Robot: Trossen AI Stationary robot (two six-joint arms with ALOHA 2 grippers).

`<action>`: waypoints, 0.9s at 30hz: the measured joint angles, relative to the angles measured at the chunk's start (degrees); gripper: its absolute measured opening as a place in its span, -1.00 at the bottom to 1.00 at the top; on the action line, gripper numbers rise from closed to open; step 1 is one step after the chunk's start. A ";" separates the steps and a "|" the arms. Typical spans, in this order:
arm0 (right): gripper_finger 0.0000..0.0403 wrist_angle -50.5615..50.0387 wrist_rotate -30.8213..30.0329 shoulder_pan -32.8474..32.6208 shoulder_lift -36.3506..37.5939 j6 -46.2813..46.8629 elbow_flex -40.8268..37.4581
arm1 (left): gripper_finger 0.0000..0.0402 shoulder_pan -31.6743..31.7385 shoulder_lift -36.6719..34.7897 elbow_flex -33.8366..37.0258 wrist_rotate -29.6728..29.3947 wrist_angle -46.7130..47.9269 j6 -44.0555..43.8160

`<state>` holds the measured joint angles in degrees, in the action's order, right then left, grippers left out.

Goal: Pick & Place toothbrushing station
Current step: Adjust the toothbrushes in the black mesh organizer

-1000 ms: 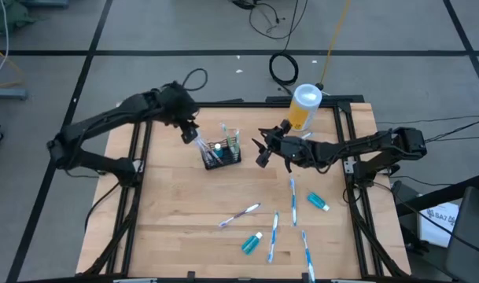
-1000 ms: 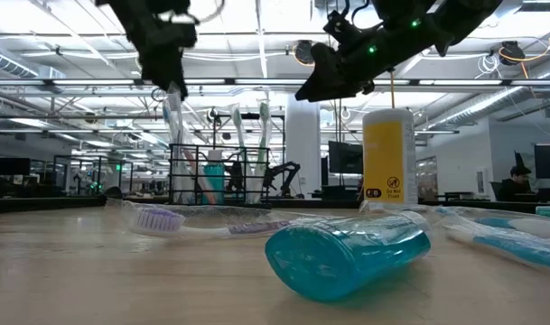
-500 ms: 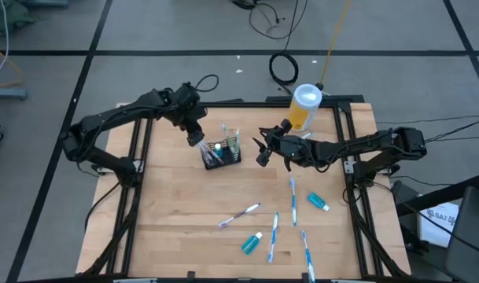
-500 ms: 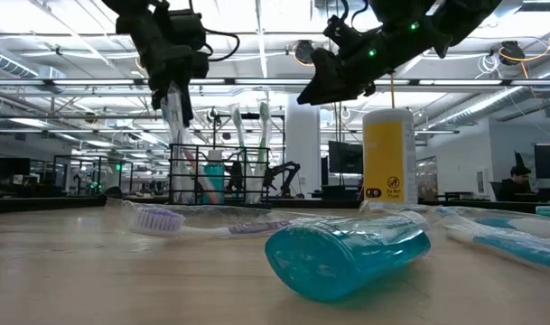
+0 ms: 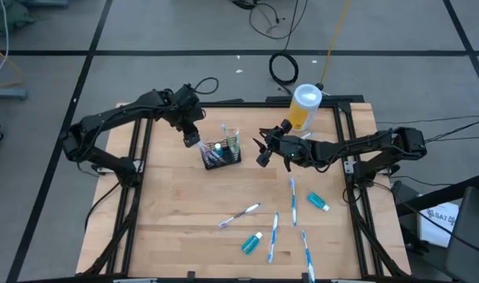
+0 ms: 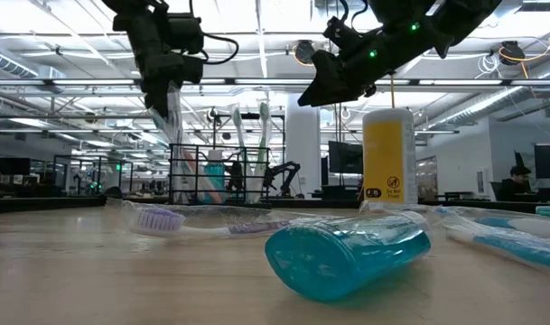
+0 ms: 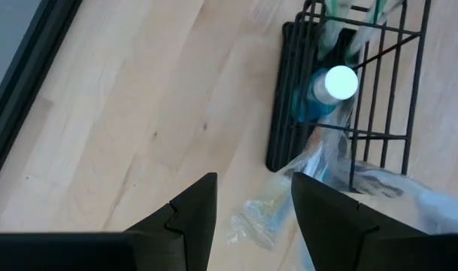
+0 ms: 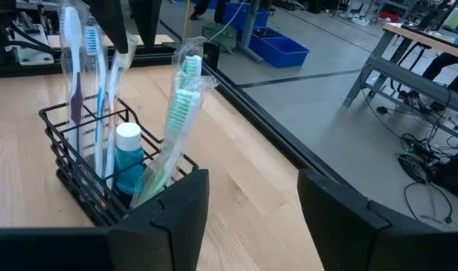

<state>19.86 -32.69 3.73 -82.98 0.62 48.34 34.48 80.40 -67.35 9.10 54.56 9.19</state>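
The black wire caddy (image 5: 222, 155) stands on the table's far middle, holding upright toothbrushes (image 8: 72, 53), a teal toothpaste tube (image 8: 127, 162) and a wrapped green-headed brush (image 8: 180, 98). Another clear-wrapped toothbrush (image 6: 172, 122) leans out of the caddy's left side. My left gripper (image 5: 194, 141) points steeply down just left of the caddy, open, its fingers on either side of that wrapper's upper end (image 7: 259, 218). My right gripper (image 5: 260, 155) hovers open and nearly level to the right of the caddy, with nothing between its fingers. My left gripper comes from above, slanting down, with one finger on each side of the wrapped toothbrush's upper end (image 7: 268, 212). I cannot tell whether either finger touches the wrapper. The toothbrush's lower part stays in the caddy (image 7: 289, 98).
A yellow canister with a white lid (image 5: 306, 106) stands at the far edge, right of the caddy. Several loose toothbrushes (image 5: 241, 214) and teal tubes (image 5: 318, 202) lie on the near right half of the table. In the low view a tube (image 6: 347, 257) lies close in front.
My left gripper has come down and a little toward the caddy, tipping more steeply downward, so its fingers now reach lower around the leaning wrapped toothbrush. The caddy has stayed in place.
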 joint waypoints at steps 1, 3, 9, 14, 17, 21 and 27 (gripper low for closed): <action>-0.03 0.00 0.00 0.00 0.00 0.00 0.00 | -0.12 0.00 0.00 0.00 0.14 0.35 0.03; -0.03 0.00 0.00 0.00 0.00 0.00 0.00 | -0.12 -0.04 0.00 0.00 -0.07 1.50 0.13; -0.03 -0.01 0.00 0.00 0.00 0.00 0.00 | -0.12 -0.04 0.00 -0.38 -3.75 2.44 0.22; -0.03 -0.02 0.01 0.00 0.00 0.00 0.00 | -0.12 -1.31 0.00 -4.77 -3.63 2.40 0.99; -0.03 -0.01 0.00 0.00 0.00 0.00 0.00 | -0.12 -2.71 -0.09 -8.71 -3.63 2.40 -0.43; -0.03 -0.02 0.00 0.00 0.00 0.00 0.00 | -0.12 -6.11 -0.13 -11.83 -3.66 2.54 -4.98; -0.03 -1.05 5.80 -0.04 0.00 2.26 0.00 | -0.12 -11.52 -0.35 -13.00 -5.17 4.70 -10.33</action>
<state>18.80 -26.90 3.68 -82.98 2.89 48.34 22.96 80.05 -80.36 3.93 59.26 -1.14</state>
